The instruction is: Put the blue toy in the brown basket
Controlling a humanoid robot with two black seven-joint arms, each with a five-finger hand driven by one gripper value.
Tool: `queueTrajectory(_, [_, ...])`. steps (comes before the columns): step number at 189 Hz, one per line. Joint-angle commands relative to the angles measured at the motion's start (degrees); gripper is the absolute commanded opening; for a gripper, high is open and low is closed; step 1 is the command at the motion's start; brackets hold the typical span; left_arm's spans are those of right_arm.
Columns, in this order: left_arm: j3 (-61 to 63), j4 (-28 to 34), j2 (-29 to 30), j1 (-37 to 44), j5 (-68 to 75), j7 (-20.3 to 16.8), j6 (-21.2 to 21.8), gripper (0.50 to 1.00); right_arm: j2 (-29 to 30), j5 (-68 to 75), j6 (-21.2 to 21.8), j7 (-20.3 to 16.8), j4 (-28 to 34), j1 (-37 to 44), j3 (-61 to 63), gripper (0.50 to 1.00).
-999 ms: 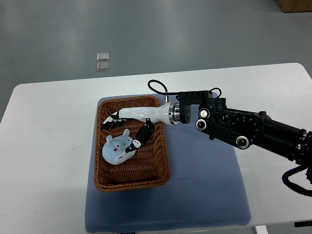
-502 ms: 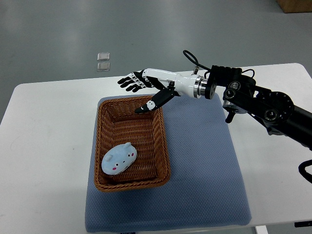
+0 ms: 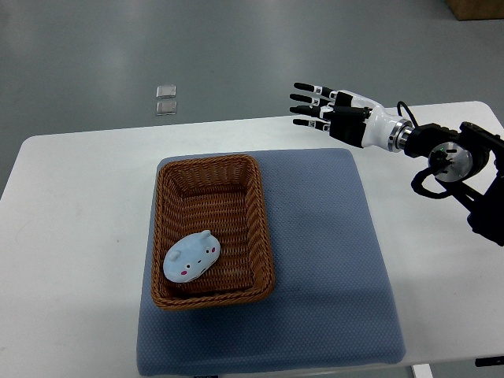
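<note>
The blue toy point(image 3: 192, 257), a rounded plush with small ears and pink cheeks, lies inside the brown basket point(image 3: 263, 228), in the half nearer the robot and toward its left wall. The rectangular wicker basket sits on the left part of a blue-grey mat point(image 3: 331, 260), which is spread over a white table point(image 3: 79, 236).

The right hand point(image 3: 331, 110) hovers above the far edge of the table, beyond the mat's far right corner and well apart from the basket. Its black-tipped fingers point(image 3: 307, 98) are stretched out flat and spread, pointing toward the picture's left, and hold nothing. Its white wrist leads back to a black arm point(image 3: 461, 169) entering from the right edge.

Nothing stands between hand and basket; the mat there is bare. On the grey floor beyond the table lie two small clear square pieces point(image 3: 165, 100), one just behind the other.
</note>
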Motion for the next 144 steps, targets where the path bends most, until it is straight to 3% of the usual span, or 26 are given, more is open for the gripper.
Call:
queueTrajectory(1, [0.0, 0.0, 0.0, 0.0, 0.0, 0.0, 0.0, 1.000, 0.6, 1.9, -1.0, 0.2, -2.5, -0.9, 0.1, 0.911])
queueTrajectory(144, [0.0, 0.0, 0.0, 0.0, 0.0, 0.0, 0.0, 1.000, 1.2, 2.2, -0.8, 0.2, -5.1, -3.5, 0.2, 0.911])
